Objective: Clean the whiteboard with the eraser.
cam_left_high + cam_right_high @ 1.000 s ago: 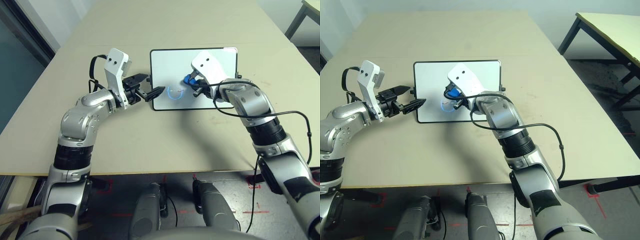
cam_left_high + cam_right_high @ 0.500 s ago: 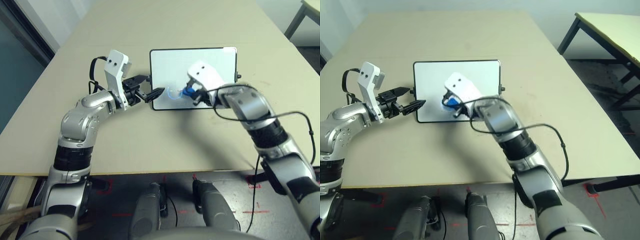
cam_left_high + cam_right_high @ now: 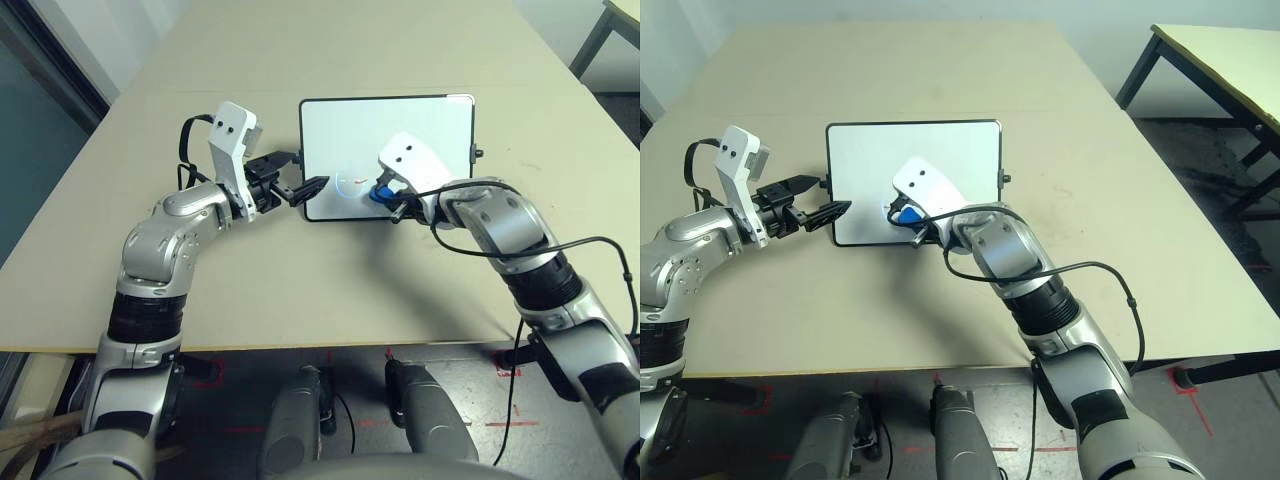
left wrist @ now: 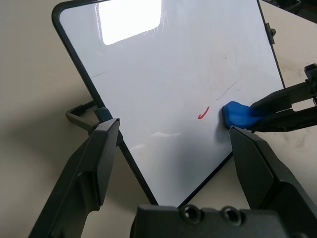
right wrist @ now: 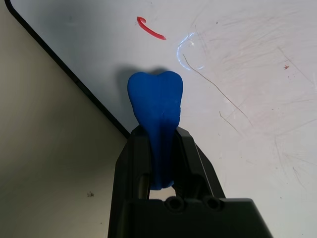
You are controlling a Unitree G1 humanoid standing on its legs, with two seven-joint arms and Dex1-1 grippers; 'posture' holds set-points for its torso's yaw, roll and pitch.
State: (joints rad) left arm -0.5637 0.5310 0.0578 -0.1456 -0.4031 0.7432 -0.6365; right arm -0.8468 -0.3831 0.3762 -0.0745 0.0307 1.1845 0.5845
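The left hand (image 4: 174, 131) is wide open and empty, beside the whiteboard (image 3: 335, 125). The right hand (image 5: 162, 134) pinches the blue eraser (image 5: 157, 99) over the board's near part. A little red mark (image 5: 151, 29) is just past the eraser.

whiteboard (image 3: 340, 125): white, black-framed, propped at a slant, still-life of none | red stroke (image 4: 203, 113) and faint scribbles (image 5: 215, 85) on face | eraser (image 5: 155, 99): blue, waisted, pinched, near whiteboard's near edge

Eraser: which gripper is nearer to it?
The right. The right gripper holds the eraser between its fingers; the left gripper stands apart from it, open at the whiteboard's left edge.
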